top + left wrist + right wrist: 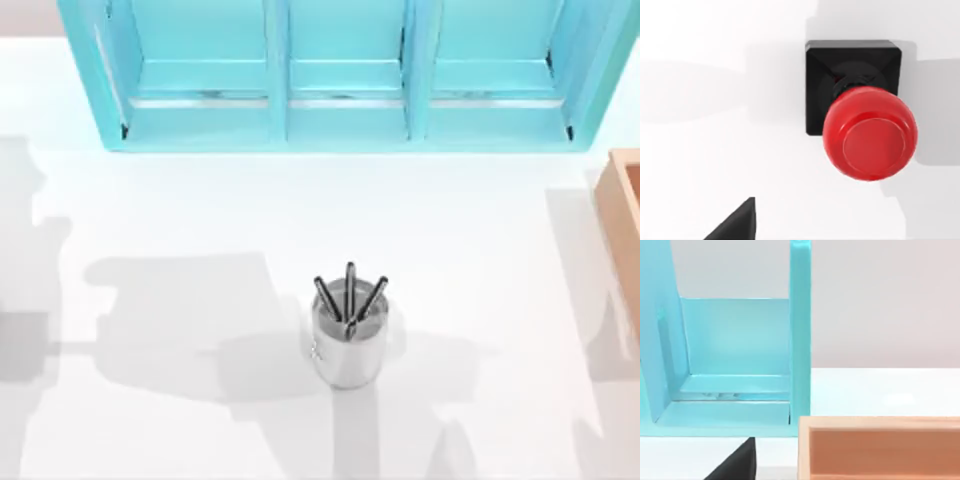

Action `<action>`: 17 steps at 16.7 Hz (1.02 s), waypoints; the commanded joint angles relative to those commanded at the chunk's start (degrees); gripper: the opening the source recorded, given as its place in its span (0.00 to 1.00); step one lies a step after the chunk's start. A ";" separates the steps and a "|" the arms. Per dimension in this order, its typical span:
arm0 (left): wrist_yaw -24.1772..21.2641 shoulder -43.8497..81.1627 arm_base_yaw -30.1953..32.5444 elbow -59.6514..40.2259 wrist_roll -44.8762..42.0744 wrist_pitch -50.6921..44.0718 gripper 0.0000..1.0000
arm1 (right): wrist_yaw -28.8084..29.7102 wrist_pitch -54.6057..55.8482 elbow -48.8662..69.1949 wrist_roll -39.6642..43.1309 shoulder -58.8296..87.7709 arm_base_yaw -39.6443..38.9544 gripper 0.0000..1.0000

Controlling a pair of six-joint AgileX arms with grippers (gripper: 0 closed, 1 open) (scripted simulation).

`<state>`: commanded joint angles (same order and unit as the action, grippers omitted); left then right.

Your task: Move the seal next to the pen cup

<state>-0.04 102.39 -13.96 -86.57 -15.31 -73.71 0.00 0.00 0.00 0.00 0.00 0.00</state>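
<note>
Left wrist view: at the near edge of the picture a dark wedge, one fingertip [737, 222] of the left hand, shows against the white bench [700, 150]. Whether that hand is spread or pressed together cannot be told from this sliver. Beyond it stands the seal [870, 132], a small glossy red rounded knob on a square black base, upright on the bench with nothing touching it. It lies ahead of the fingertip and off to one side, well clear of it. The seal's long axis runs vertical, pointing up toward the camera, so the knob presents its domed top.

Top view: the pen cup [348, 340], a shiny silver-grey metal cylinder holding three dark grey pens, stands upright near the middle of the bench, toward its front edge. Behind it, along the back edge, is a turquoise open-fronted shelf unit [340, 100] with three bays. At the right edge sits a light orange wooden box [625, 215].

Right wrist view: the right hand's dark fingertip [737, 462] shows low in the picture, facing the wooden box and the shelf unit; its state cannot be told.

Judgement: the left arm is the one looking down on the seal and is therefore the nearer. The coming move turns on centring the left hand over the vertical knob before descending; the grasp has not yet begun.
</note>
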 joint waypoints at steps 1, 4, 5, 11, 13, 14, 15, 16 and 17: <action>0.00 0.59 -0.10 -0.58 -0.10 -0.44 1.00 | 0.00 0.00 0.00 0.00 0.00 0.00 1.00; 0.00 0.66 -0.11 -0.65 -0.11 -0.49 1.00 | 0.00 0.00 0.00 0.00 0.00 0.00 1.00; 0.00 0.66 -0.11 -0.65 -0.11 -0.49 1.00 | 0.00 0.00 0.00 0.00 0.00 0.00 1.00; 0.00 2.04 -0.05 4.90 -0.05 6.26 1.00 | 0.00 0.00 0.00 0.00 0.00 0.00 1.00; -0.01 3.33 -0.12 9.11 -0.17 12.43 1.00 | 0.00 0.00 0.00 0.00 0.00 0.00 1.00; -0.01 4.00 -0.17 11.19 -0.23 15.39 1.00 | 0.00 0.00 0.00 0.00 0.00 0.00 1.00; -0.01 4.58 -0.22 13.05 -0.28 17.79 1.00 | 0.00 0.00 0.00 0.00 0.00 0.00 1.00; -0.02 5.04 -0.26 14.66 -0.33 19.60 1.00 | 0.00 0.00 0.00 0.00 0.00 0.00 1.00; -0.02 5.40 -0.29 15.81 -0.36 20.82 1.00 | 0.00 0.00 0.00 0.00 0.00 0.00 1.00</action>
<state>-0.06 107.79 -14.25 -70.76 -15.67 -52.89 0.00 0.00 0.00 0.00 0.00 0.00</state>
